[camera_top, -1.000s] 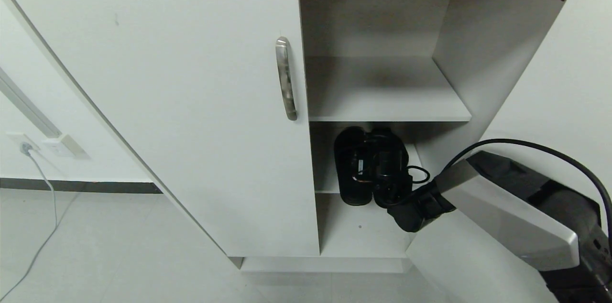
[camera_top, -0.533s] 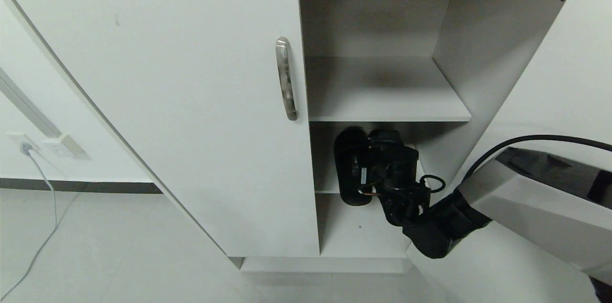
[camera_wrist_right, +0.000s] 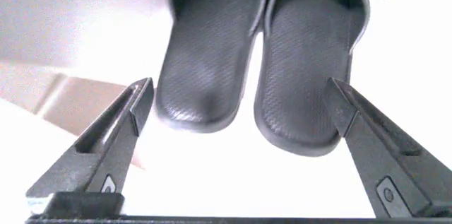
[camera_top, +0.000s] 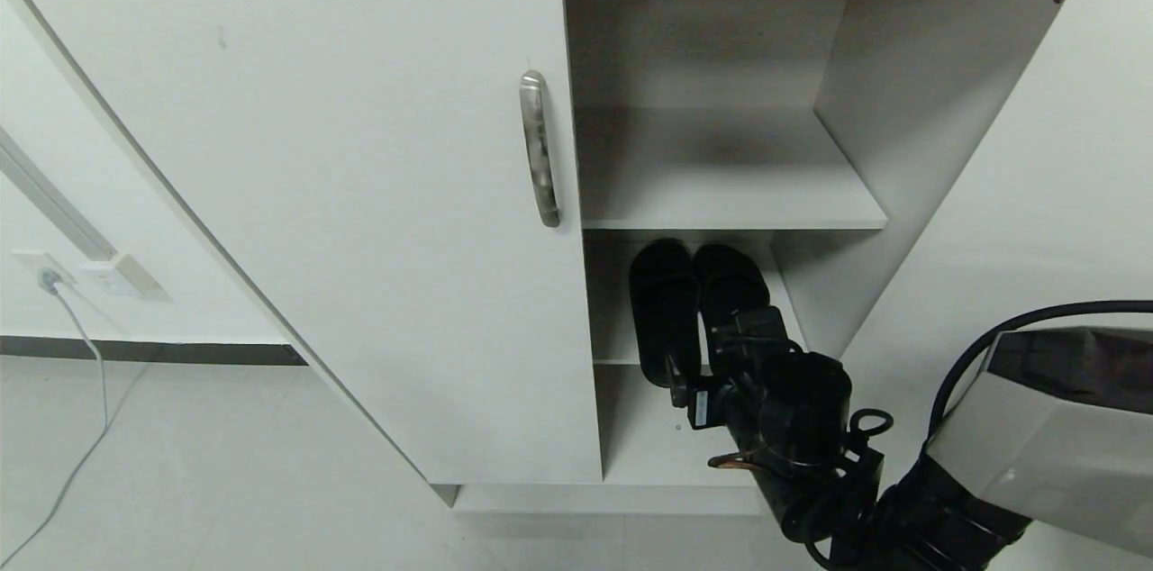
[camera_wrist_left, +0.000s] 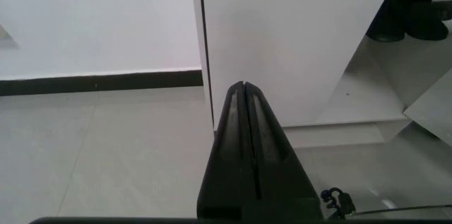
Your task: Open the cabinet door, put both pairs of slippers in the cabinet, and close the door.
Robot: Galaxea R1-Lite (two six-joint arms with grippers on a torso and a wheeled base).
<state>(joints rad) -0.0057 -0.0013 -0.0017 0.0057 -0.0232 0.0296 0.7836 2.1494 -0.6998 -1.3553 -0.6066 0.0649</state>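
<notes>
Floor [camera_top: 180, 481]: pale tiles run up to the foot of the white cabinet [camera_top: 901, 103]; a wall socket [camera_top: 40, 269] with a grey cord sits well off to the cabinet's left.
Cabinet doors: the left door [camera_top: 315, 193] is shut, with its metal handle [camera_top: 539, 148] at the inner edge. The right door [camera_top: 1036, 193] is swung open.
Shelf [camera_top: 721, 166]: it divides the open half of the cabinet into an upper and a lower compartment.
Slippers [camera_top: 689, 301]: one black pair stands side by side in the lower compartment of the cabinet, under the shelf. The toes point to the cabinet's back and the heels toward me. I cannot tell whether they lie flat or lean on the back panel.
Right gripper [camera_wrist_right: 240, 90]: mine, at the mouth of the cabinet's lower compartment, with the jaws spread wide and nothing between them.
Slippers against my fingers [camera_wrist_right: 131, 114]: in my right wrist view the left tip sits just outside the left slipper, and the right tip overlaps the outer edge of the right slipper.
Left gripper [camera_wrist_left: 243, 87]: mine, out in front of the cabinet's shut door and above the tiles, with the jaws pressed together on nothing.
</notes>
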